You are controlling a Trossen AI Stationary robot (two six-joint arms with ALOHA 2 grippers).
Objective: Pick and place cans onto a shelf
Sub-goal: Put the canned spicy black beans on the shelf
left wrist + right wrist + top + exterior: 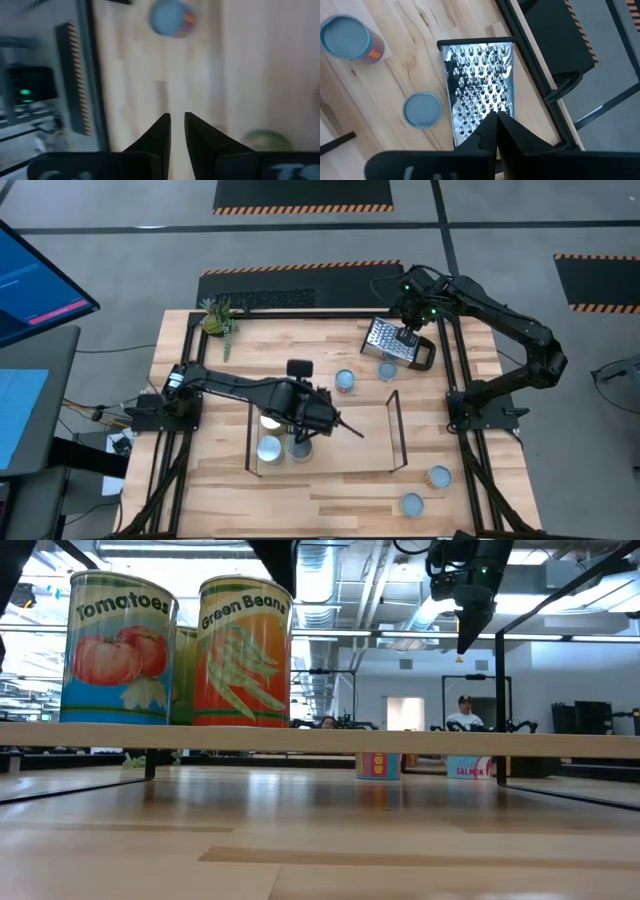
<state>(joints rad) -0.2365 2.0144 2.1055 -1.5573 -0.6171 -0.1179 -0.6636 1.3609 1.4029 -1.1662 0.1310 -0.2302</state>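
Observation:
The shelf (396, 430) is a thin black wire frame on a light wooden base in the middle of the table. Three cans stand at its left end (270, 448); in the low view they show as a Tomatoes can (118, 645), a Green Beans can (245, 650) and one behind them. Two blue-topped cans (345, 382) (388, 370) stand beyond the shelf, and two more (438, 476) (411, 503) at the near right. My left gripper (345, 427) (177, 125) hovers over the shelf's middle, fingers nearly together, empty. My right gripper (405, 335) (497, 117) is shut, above the grater (477, 85), clear of it (465, 640).
The perforated metal grater (392, 340) lies at the far right beside the black table frame (450, 360). A small plant (218, 318) stands at the far left corner. People show in the room behind (462, 710).

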